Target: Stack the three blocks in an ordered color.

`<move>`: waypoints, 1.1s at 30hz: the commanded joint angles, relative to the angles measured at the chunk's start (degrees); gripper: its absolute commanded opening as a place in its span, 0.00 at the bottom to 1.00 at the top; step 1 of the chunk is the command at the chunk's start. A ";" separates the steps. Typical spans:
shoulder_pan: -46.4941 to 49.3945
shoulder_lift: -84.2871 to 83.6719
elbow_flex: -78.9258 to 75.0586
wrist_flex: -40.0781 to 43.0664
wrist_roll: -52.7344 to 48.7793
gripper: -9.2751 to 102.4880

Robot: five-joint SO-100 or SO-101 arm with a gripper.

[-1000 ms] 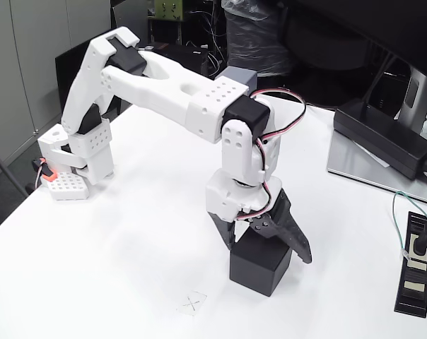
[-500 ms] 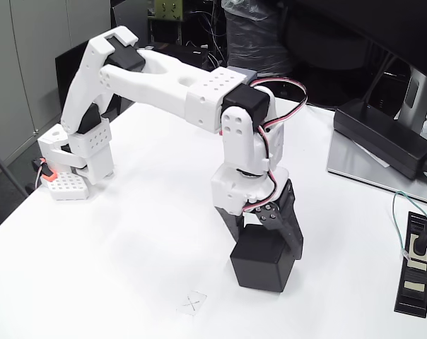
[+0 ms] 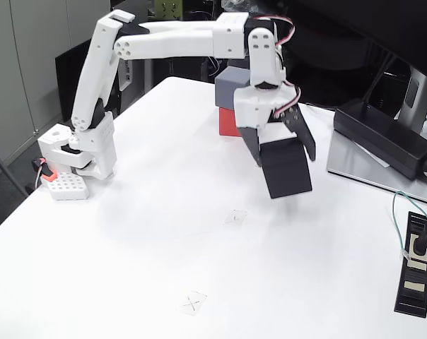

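Fixed view, nearest first: two small marks sit on the white table (image 3: pixel 129 233), an X (image 3: pixel 192 304) at the front and a second mark (image 3: pixel 235 217) further in. Further in and to the right of that second mark the gripper (image 3: pixel 287 157) is clamped on the black block (image 3: pixel 287 169), one finger on each opposite side face, holding it tilted and clear of the table. The block looks rigid, light and matte, so a squeeze across flat sides should hold; the tilt suggests it could pivot between the fingers. Behind the arm, the blue-grey block (image 3: pixel 230 86) rests on the red block (image 3: pixel 227 121), both partly hidden by the wrist. At the right lie a power adapter (image 3: pixel 383 138) and a power strip (image 3: pixel 415 261), well apart from the stack. Placing the black block on top means clearing that stack without nudging it.
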 commanded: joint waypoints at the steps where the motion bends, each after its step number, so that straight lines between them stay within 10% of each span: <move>1: -4.75 8.09 -0.97 2.29 -0.09 0.08; 33: -37.79 33.49 12.30 5.27 0.53 0.08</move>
